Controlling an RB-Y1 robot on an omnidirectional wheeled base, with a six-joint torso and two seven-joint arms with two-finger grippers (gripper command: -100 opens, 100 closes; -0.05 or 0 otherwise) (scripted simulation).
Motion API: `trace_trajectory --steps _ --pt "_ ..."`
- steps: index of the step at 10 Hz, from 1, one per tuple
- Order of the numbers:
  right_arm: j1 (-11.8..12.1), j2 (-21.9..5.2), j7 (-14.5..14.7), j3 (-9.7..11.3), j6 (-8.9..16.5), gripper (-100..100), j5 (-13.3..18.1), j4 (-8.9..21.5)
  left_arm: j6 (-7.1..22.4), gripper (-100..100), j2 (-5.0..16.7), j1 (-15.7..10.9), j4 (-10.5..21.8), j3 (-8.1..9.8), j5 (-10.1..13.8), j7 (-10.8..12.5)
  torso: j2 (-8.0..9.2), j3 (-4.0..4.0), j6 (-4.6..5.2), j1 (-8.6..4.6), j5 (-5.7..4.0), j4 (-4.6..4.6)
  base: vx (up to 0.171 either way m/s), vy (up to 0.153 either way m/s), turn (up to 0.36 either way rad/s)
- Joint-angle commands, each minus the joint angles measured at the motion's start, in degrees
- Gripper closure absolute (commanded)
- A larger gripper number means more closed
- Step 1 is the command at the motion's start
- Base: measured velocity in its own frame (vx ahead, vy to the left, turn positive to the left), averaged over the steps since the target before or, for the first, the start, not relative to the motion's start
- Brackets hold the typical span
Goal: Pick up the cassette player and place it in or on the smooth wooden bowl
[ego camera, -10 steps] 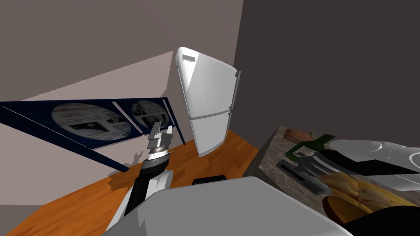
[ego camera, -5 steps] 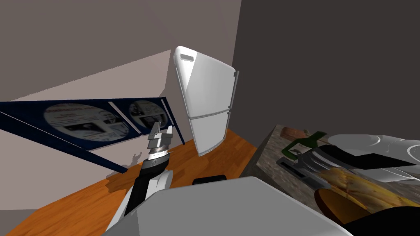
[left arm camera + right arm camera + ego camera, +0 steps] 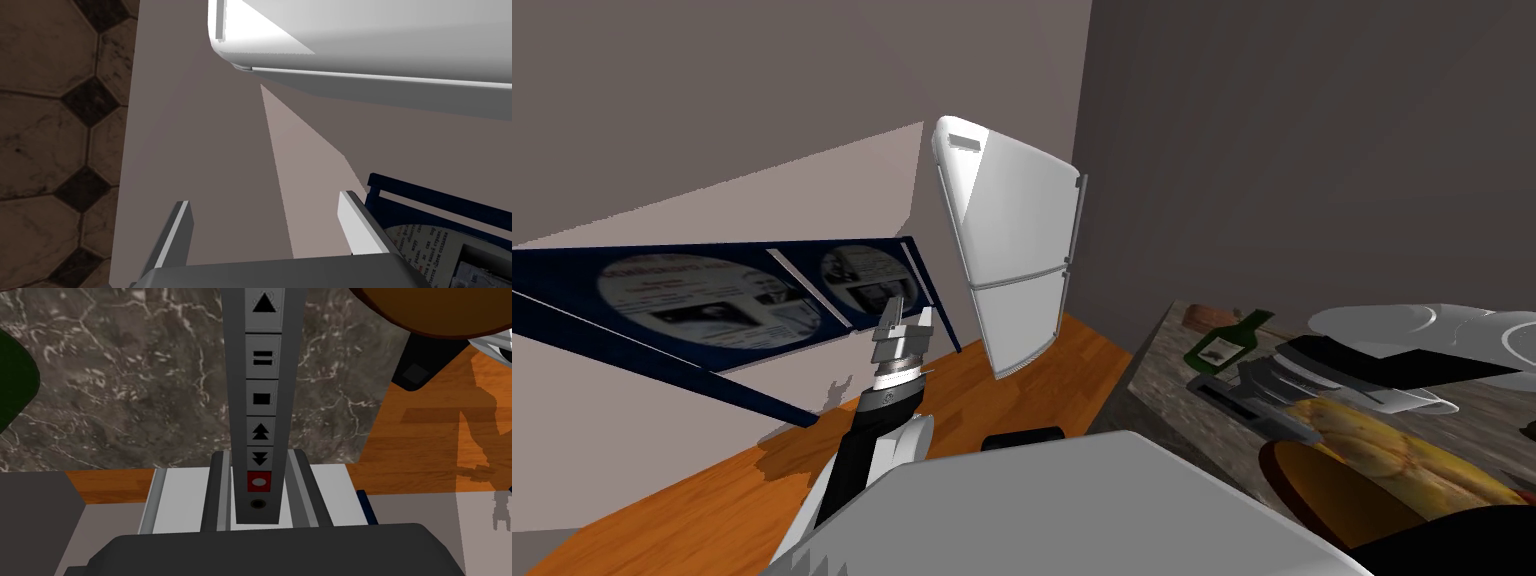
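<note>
Right gripper (image 3: 260,454) is clamped on the cassette player (image 3: 260,388), one finger flat on each long side. The player is a slim grey slab seen edge-on, with a row of square buttons: arrows, bars, a square, one red button with a pale dot, then a small round socket. Its far end is cut off by the frame.

In the head view the player sits at 4 o'clock, over the dark marble-veined counter (image 3: 1162,385). Can't tell if it touches the counter or is clear of it.

Bowl (image 3: 1332,495), smooth, brown and round-rimmed, is at 5 o'clock of the player, near it and partly hidden by the robot's own body. A yellow mottled lump (image 3: 1397,455) lies against the bowl's far side; what it is isn't clear.

Green bottle (image 3: 1222,347) with a white label lies on the counter at 11 o'clock of the player, just beside it. A brown item (image 3: 1202,316) beyond the bottle is too hidden to name.

Left gripper (image 3: 908,322) is raised at 9 o'clock, well apart from the counter, fingers spread with nothing between them. White fridge (image 3: 1012,240) stands at 12 o'clock. Navy frame (image 3: 712,300) with round newsprint pictures hangs at 9 o'clock. Orange plank floor (image 3: 712,490) lies below.
</note>
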Motion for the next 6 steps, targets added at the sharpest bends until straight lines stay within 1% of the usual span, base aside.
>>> trace_trajectory --steps 1,3,5,6 --pt "-0.36 -1.95 -0.36 0.25 -0.58 100 -0.64 -0.64 0.00 0 0.00 0.00 0.00 0.00 0.00 0.00 0.00 0.00 0.00 0.00 0.00 0.00 -0.068 0.012 -0.047" --pt "-0.75 -3.37 -0.64 0.21 -1.26 100 -0.85 -0.85 0.00 0 0.00 0.00 0.00 0.00 0.00 0.00 0.02 0.02 0.01 0.03 0.01 0.01 -0.052 0.008 -0.042" --pt "-1.47 -5.97 -1.16 0.14 -2.52 100 -1.23 -1.22 0.00 0 0.00 0.00 0.00 0.00 0.00 0.00 -0.01 0.00 0.04 0.06 0.03 0.00 -0.057 0.013 -0.063" --pt "-1.64 -6.60 -1.28 0.12 -2.82 100 -1.32 -1.32 0.00 0 0.00 0.00 0.00 0.00 0.00 0.00 0.04 0.03 0.04 0.08 0.06 0.01 -0.059 0.010 -0.038"
